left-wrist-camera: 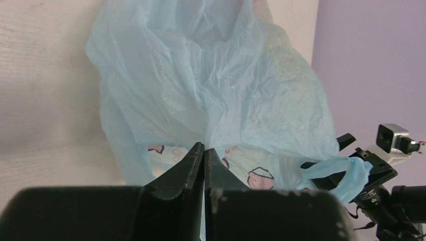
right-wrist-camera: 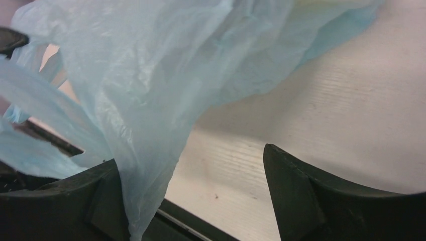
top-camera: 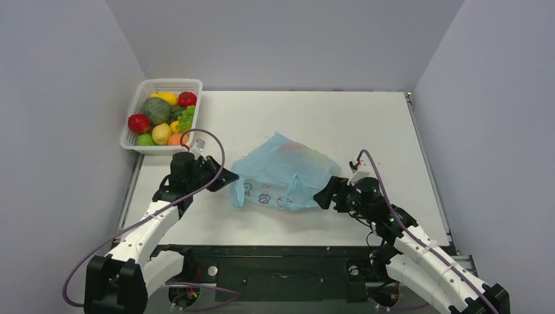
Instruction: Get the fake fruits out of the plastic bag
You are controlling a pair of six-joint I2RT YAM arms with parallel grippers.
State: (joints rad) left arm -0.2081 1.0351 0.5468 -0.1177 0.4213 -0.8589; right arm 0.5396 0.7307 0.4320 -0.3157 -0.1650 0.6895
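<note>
At the far left corner of a white table [top-camera: 366, 131] sits a white lattice plastic basket [top-camera: 145, 91] heaped with glossy red, green, yellow and orange toy fruit [top-camera: 160, 114]. Just nearer than it, the left gripper [top-camera: 226, 177] points to the right. Its black jaws are pressed fully together, and in the left wrist view folds of film gather at their tips, so it appears to pinch the left edge of a thin, crinkly, translucent light-blue plastic bag [top-camera: 275, 170]. The bag lies in the middle of the table between the two arms, its long axis running left to right. Its crumpled peak points toward the far wall, and its printed pink-and-white figures and a loop handle [top-camera: 291, 190] face the near edge. Through the film, the fake fruits [top-camera: 292, 149] show only as a faint reddish-orange and yellowish blur in the far right part of the bag. At the bag's right corner, the right gripper [top-camera: 327, 194] points left with its jaws spread wide. The film brushes one finger, but nothing is clamped.
</note>
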